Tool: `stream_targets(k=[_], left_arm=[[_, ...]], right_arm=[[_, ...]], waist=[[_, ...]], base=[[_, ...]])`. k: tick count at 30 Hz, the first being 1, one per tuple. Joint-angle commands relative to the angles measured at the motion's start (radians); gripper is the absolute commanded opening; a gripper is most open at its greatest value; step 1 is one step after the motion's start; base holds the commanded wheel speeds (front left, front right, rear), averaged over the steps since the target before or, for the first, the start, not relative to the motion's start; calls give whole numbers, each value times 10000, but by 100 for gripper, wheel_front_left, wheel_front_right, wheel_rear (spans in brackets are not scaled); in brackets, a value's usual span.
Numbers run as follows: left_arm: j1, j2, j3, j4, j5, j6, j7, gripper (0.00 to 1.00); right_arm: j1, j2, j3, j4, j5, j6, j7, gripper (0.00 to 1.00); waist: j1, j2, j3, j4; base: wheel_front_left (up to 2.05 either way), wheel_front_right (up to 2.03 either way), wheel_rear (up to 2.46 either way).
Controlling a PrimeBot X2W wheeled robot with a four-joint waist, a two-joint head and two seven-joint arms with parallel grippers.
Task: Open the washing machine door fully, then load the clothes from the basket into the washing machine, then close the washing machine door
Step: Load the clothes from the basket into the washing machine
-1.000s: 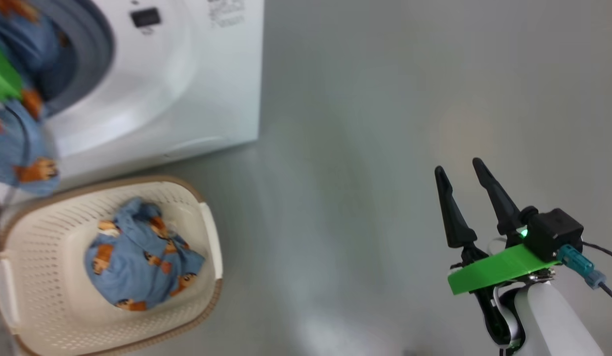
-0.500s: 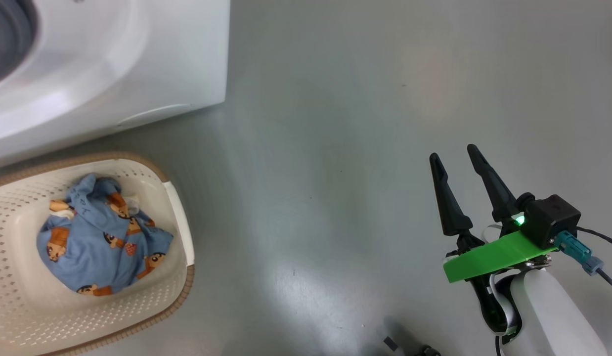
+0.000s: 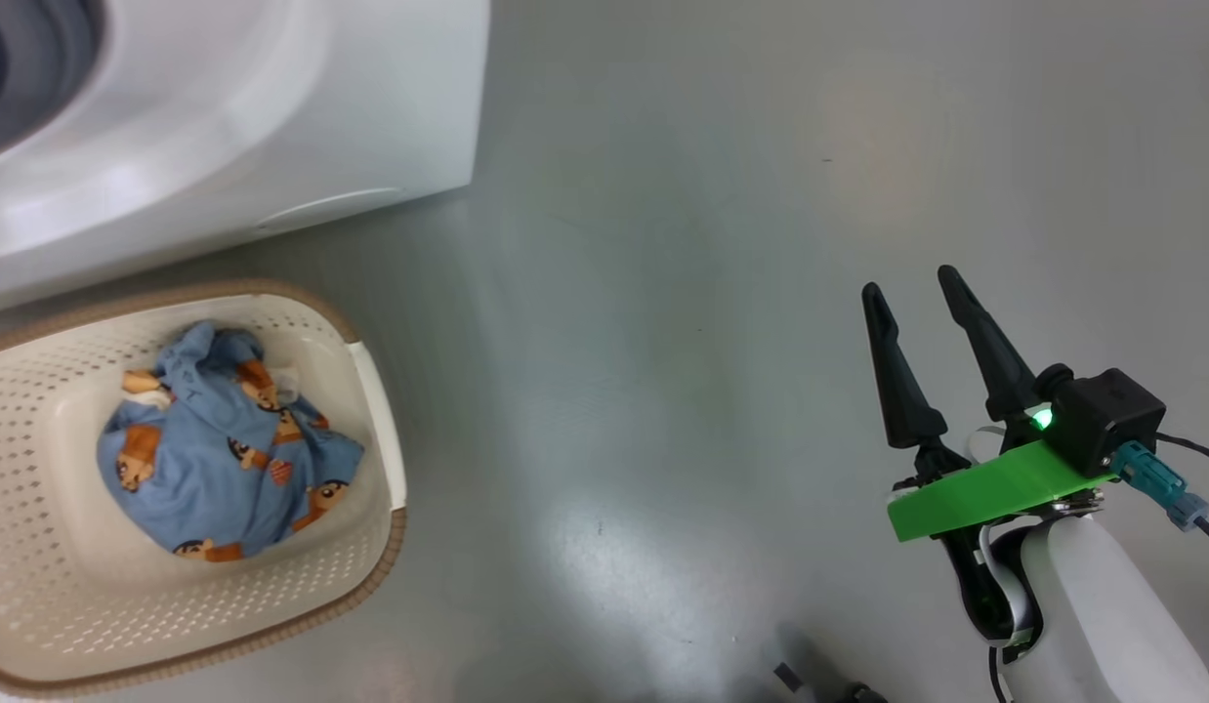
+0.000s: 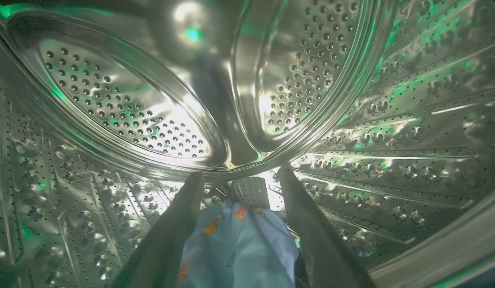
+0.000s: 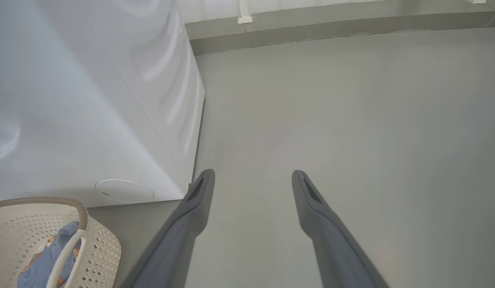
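Currently the L end effector (image 4: pixel 240 173) is inside the steel drum (image 4: pixel 123 104) of the washing machine (image 3: pixel 272 117). Its jaws stand wide apart. A blue printed garment (image 4: pixel 239 244) lies between the fingers, low near their roots, toward the drum's bottom wall. Whether the fabric touches a finger cannot be told, but nothing is pinched. Judged step: release of one item. The jaws are spread so the fabric can drop clear and not ride back out w/ the arm.

The R end effector (image 3: pixel 908 280) hangs over bare floor (image 3: pixel 663 342), well apart from machine and basket, jaws open and empty. It is probably parked there to keep the drum approach free for the L arm.

The basket (image 3: pixel 395 547) sits on the floor just beside the machine's front bottom edge, which gives a short reach to the drum. A clothes bundle (image 3: pixel 214 469) lies in the basket's middle, so loading is approx. half done. Door closure is pending.

Next move calls for:
- Draw the L arm straight out.
- Check that no fabric snags on a finger.

Risk: the garment could drag out over the drum's front edge.
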Motion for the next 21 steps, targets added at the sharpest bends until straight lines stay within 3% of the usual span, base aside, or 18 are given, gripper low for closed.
stream_targets(k=[1, 12, 21], left_arm=[[72, 357, 30, -158, -42, 23, -45, 100], [1595, -683, 79, -425, -449, 122, -268, 100], [4363, -1784, 416, -3143, -458, 337, -281, 100]], right_arm=[[88, -102, 127, -228, -66, 44, -121, 100], [223, -259, -139, -213, -295, 44, -121, 100], [727, -334, -753, -244, -566, 44, 45, 100]], waist=[[-1, 0, -54, 142], [-1, 0, -766, 1032], [-1, 0, -1918, 1859]], base=[[0, 0, 0], [0, 0, 0], [0, 0, 0]])
